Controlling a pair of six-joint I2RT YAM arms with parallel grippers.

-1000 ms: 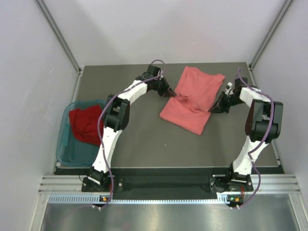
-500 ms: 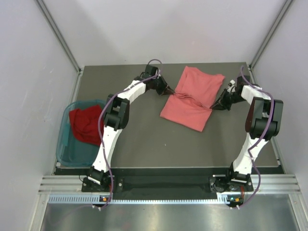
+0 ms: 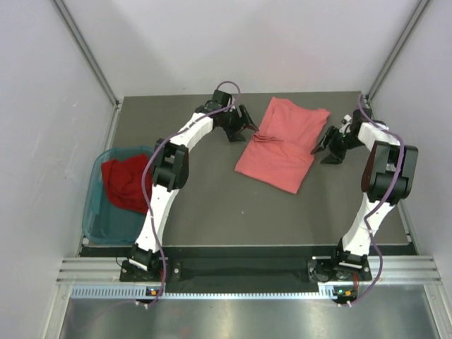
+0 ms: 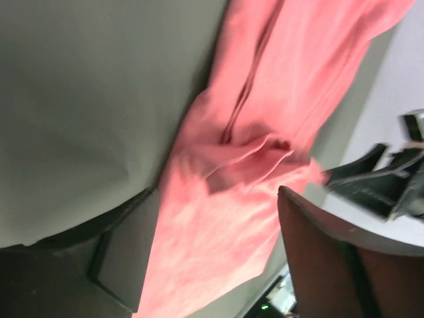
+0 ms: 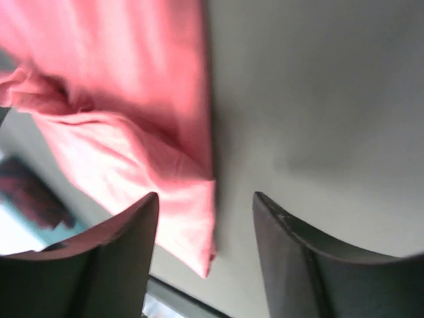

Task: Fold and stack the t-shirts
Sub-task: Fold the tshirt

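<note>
A light salmon-pink t-shirt (image 3: 282,145) lies folded on the dark table, with a crease across its middle. My left gripper (image 3: 245,127) stands open just off its left edge. In the left wrist view the pink t-shirt (image 4: 252,132) lies under the spread left gripper (image 4: 217,192), which grips nothing. My right gripper (image 3: 325,147) stands open just off the shirt's right edge. In the right wrist view the cloth's corner (image 5: 192,218) lies below the open right gripper (image 5: 205,199), apart from both fingers. The deep red t-shirt (image 3: 126,182) lies bunched in the basket.
A teal plastic basket (image 3: 94,206) sits at the table's left edge beside the left arm. Grey walls (image 3: 42,106) close in on both sides and at the back. Bare table (image 3: 233,212) stretches in front of the pink shirt.
Both grippers were shut on the pink t-shirt's side edges and have let go and opened. Each has drawn back a little from the cloth, which now lies flatter.
</note>
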